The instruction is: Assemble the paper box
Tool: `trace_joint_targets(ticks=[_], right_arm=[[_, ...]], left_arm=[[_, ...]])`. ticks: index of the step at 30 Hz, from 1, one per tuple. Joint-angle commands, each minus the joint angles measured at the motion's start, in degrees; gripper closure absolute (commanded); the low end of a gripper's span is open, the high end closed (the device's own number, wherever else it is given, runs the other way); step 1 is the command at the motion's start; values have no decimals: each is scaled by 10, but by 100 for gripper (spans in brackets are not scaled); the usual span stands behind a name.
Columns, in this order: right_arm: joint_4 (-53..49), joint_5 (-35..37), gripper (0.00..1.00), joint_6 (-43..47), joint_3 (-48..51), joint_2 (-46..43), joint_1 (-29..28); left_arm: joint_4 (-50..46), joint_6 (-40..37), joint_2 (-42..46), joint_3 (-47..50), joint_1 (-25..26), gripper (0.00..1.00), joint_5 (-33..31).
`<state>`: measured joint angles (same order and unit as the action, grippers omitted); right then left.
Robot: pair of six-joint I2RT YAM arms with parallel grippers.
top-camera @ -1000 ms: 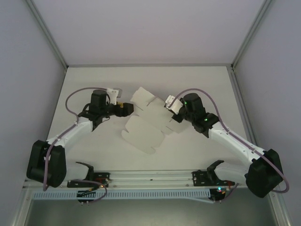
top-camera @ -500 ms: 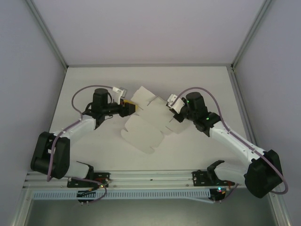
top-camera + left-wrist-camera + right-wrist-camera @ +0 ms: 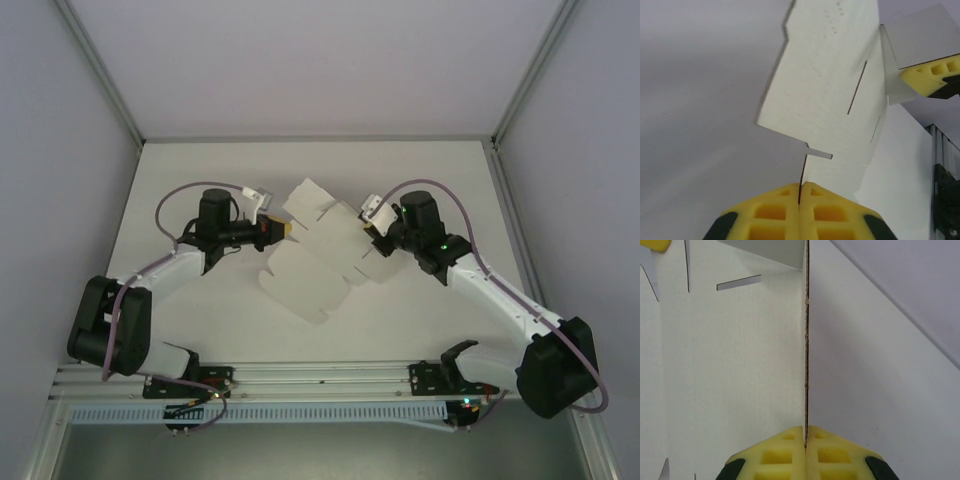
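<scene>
the paper box, an unfolded die-cut sheet, sits mid worktop. the left end effector and right end effector each pinch an opposite flap edge. folding looks barely begun; next, probably raise both flaps along their creases.

This is a robotics lab test cell. A bare white table is boxed in by plain pale walls and aluminium frame posts. Two white-and-black robot arms are bolted to an aluminium rail at the table's near edge, above a slotted cable duct. Purple cables loop along the arms.
</scene>
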<state>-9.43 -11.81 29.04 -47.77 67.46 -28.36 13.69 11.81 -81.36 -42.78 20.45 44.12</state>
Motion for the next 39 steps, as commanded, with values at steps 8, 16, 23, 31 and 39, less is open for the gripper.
trace_joint_targets(ticks=[8,16,23,31,39], right_arm=[[-11,-19,100,-25,-28,12,-3],[-9,-5,100,-5,-22,26,-39],[-2,37,100,12,-29,51,-84],[3,80,100,32,-31,83,-127],[-1,95,100,40,-34,96,-151]], left_arm=[[-124,-99,58,-51,178,100,-365],[-92,-72,38,-75,260,100,-415],[-81,-57,-23,-96,300,100,-481],[-33,-24,-65,-106,323,100,-497],[8,32,-112,-120,325,100,-505]])
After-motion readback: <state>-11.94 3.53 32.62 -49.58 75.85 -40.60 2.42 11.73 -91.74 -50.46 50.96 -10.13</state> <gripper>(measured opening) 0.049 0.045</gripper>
